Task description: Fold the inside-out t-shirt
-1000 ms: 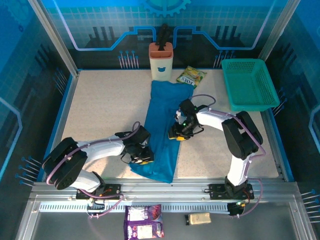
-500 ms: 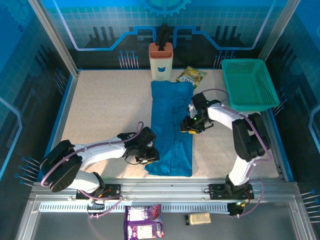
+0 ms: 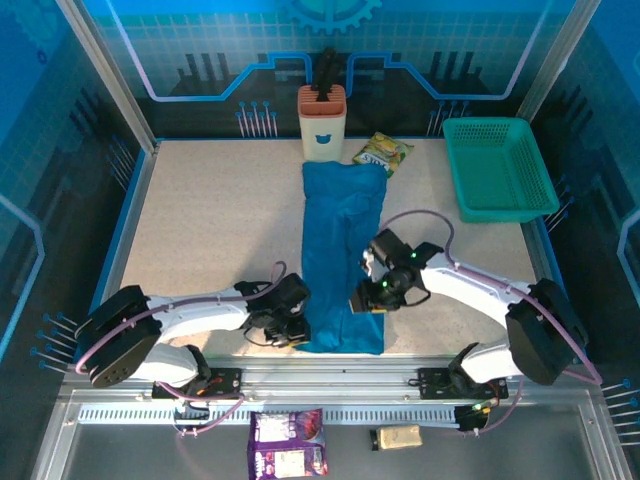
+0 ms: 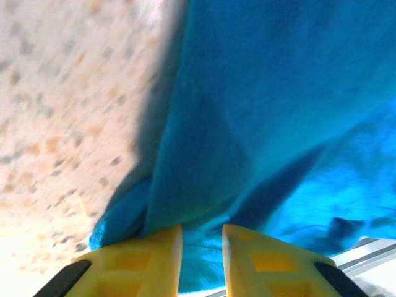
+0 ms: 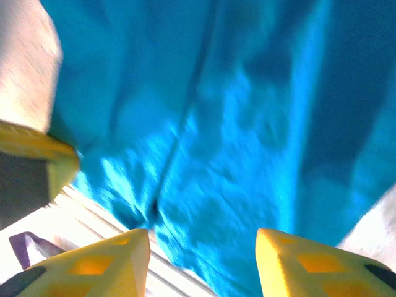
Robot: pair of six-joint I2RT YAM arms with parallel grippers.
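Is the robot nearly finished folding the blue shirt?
Maybe halfway. Done: the t-shirt lies folded into a long narrow strip. In hand: the left gripper is part open at its near left corner, the right gripper hovers open over the near end. Left: folding the strip crosswise into a small packet.

The left half of the table [image 3: 200, 220] is bare, right up to the left arm [image 3: 190, 312] lying low along the near edge. The t-shirt [image 3: 340, 230] runs flat down the middle. A tall holder [image 3: 322, 122] stands at its far end, with a snack packet [image 3: 383, 153] just right of it. The basket [image 3: 497, 167] takes the far right corner. The right arm [image 3: 470, 290] crosses the near right, and there is bare tabletop between the two.
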